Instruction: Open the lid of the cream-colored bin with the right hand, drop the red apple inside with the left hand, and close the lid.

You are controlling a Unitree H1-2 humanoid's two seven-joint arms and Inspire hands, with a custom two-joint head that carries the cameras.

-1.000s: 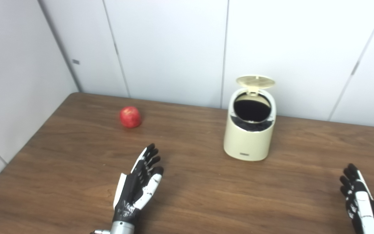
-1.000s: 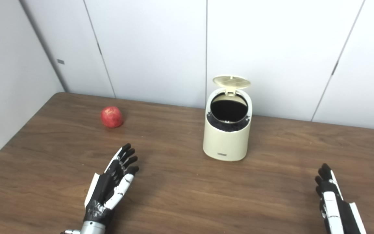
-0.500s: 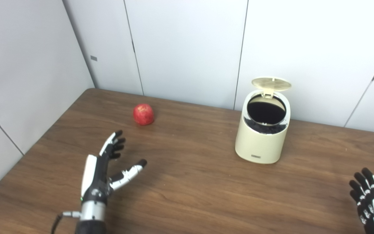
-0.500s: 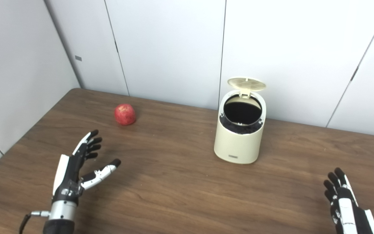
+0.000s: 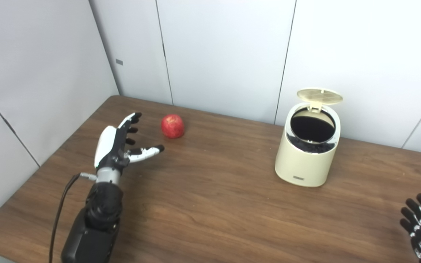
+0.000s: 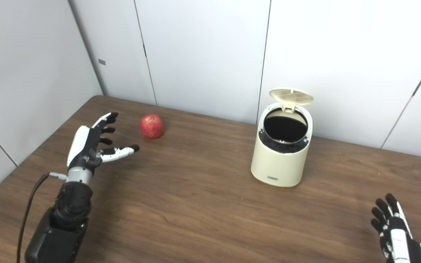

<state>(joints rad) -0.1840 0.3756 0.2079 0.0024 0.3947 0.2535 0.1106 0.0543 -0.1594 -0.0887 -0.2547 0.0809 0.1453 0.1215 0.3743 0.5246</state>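
Left eye view: red apple (image 5: 173, 126) lies just beyond the empty, spread-fingered left hand (image 5: 120, 144).

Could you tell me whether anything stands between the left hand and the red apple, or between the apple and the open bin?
Nothing visible does. The left hand is open, with only bare table between it and the red apple. Bare tabletop also separates the apple from the cream-colored bin, whose lid stands open.

Upper left of centre, you see the red apple (image 5: 173, 126), round and faintly speckled, resting alone on the wood. To the right of centre stands the cream-colored bin (image 5: 307, 160), upright, its ribbed round lid (image 5: 319, 95) hinged back, exposing a dark interior.
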